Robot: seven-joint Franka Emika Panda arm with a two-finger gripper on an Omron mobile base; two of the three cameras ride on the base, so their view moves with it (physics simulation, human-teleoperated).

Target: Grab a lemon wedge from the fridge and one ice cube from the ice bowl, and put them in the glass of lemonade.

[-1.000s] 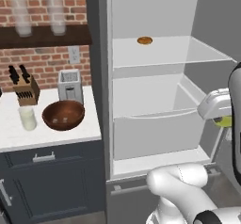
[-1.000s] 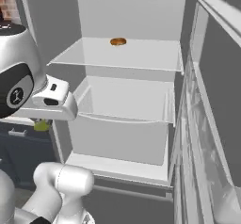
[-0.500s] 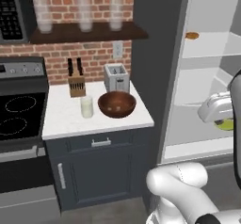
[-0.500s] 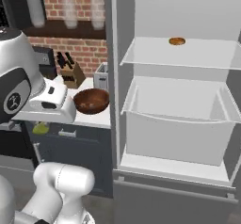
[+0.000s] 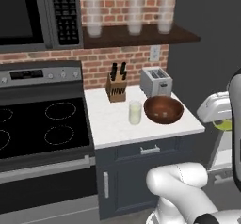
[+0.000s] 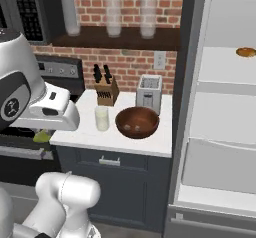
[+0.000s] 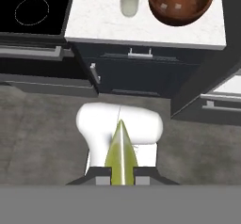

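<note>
I have the gripper (image 7: 121,177) pinched on the lemon wedge (image 7: 121,155), which stands up thin between the fingertips, held out in front of the counter (image 5: 117,129) and short of it. The glass of lemonade (image 5: 135,112) stands on the counter just beside the ice bowl (image 5: 163,109), with the fridge (image 6: 225,132) open to the right. My worry is the narrow hold: the wedge could slip out over the floor, or I could knock the glass when I lower it in.

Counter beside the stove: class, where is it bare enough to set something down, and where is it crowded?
Bare: the counter front strip, ahead of the glass of lemonade and ice bowl. Crowded: the back, with knife block and toaster.
</note>
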